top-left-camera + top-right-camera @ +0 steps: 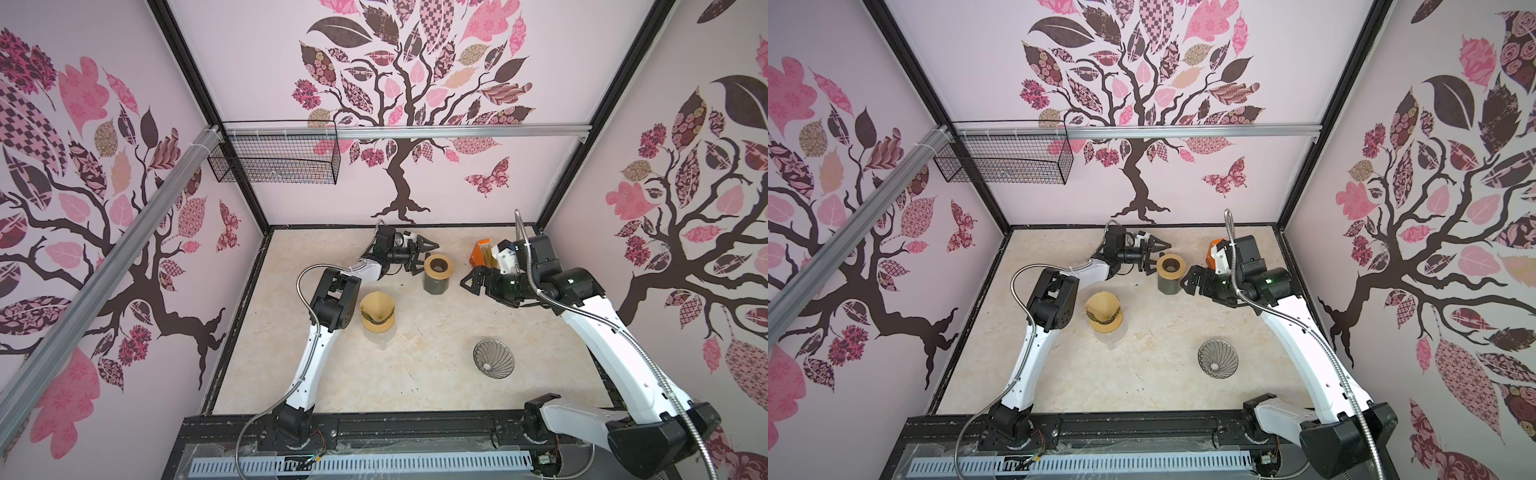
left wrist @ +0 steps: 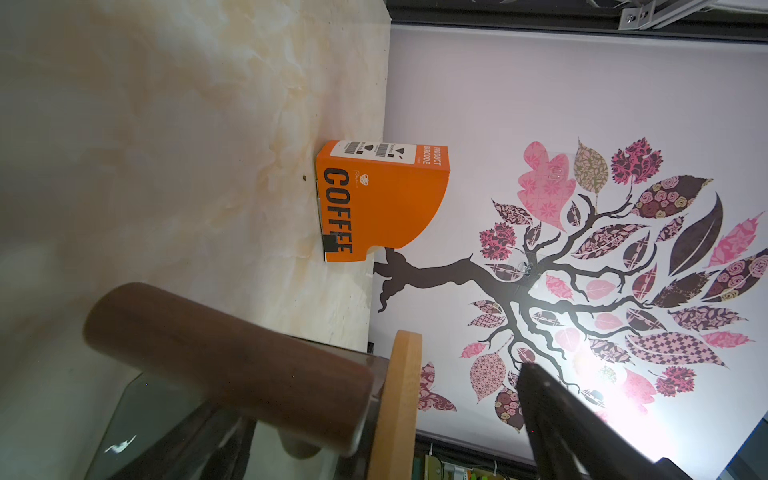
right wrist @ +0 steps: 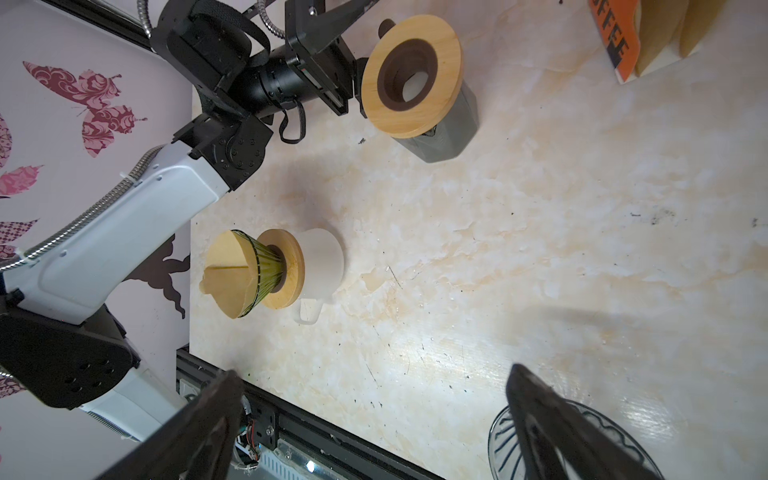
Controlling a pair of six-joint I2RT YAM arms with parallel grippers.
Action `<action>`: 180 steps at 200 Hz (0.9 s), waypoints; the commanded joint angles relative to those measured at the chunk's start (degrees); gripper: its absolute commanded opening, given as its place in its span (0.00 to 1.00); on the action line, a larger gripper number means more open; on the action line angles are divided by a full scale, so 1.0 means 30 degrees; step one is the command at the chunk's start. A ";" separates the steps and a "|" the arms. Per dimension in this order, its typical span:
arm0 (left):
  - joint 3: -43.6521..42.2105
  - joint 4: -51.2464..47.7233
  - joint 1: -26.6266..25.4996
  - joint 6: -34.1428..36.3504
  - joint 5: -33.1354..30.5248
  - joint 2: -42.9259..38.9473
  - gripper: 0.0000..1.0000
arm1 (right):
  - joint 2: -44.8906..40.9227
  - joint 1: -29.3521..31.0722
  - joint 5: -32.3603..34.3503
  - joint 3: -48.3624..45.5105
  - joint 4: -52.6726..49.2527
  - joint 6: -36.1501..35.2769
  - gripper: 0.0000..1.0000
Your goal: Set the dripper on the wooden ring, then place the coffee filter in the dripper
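Resting point-down in the green dripper (image 3: 268, 266), the tan coffee filter (image 3: 226, 270) filled that cone. The green dripper stood on a wooden collar (image 3: 291, 270) over a white mug (image 3: 324, 262), on the left part of the pale surface (image 1: 415, 374) and just beside the left arm's elbow in both top views.

The left claw (image 1: 424, 255) was spread wide at the far end of the surface, its fingers beside a dark vessel (image 1: 435, 284) topped by a wooden ring (image 3: 444, 75). In the left wrist view a brown handle (image 2: 228, 361) on that vessel showed close between the fingers; whether they touched it could not be told.

The right claw (image 1: 471, 280) also stood wide open and held nothing, hanging to the right of the dark vessel and apart from it.

An orange box (image 2: 386, 208) lettered COFFEE stood upright by the back wall, behind the right claw, with more tan filters leaning in it.

A glass dripper (image 1: 493, 359) with spiral ribs sat alone on the surface nearer the front, mouth up, by the right arm.
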 commanded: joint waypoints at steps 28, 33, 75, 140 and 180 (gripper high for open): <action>-0.2123 -0.0183 0.1445 0.0217 -0.0652 -0.3282 0.98 | -0.0799 -0.0045 0.1613 -0.0119 -0.0634 -0.0100 1.00; -0.2462 -0.0299 0.1616 0.0296 -0.0696 -0.3625 0.98 | -0.0823 -0.0046 0.1755 -0.0129 -0.0725 -0.0065 1.00; -0.5815 -0.1473 0.3138 0.1545 -0.0840 -0.7235 0.98 | -0.1033 -0.0436 0.3532 -0.0071 -0.1745 0.0214 1.00; -0.8975 -0.9946 0.3552 0.8151 -0.2398 -1.4176 0.98 | -0.2029 -0.0923 0.5120 -0.2031 -0.4045 0.0792 1.00; -0.8417 -1.6565 0.2562 1.3397 -0.5217 -1.7435 0.98 | -0.3517 -0.0923 0.4967 -0.3882 -0.4599 0.1858 1.00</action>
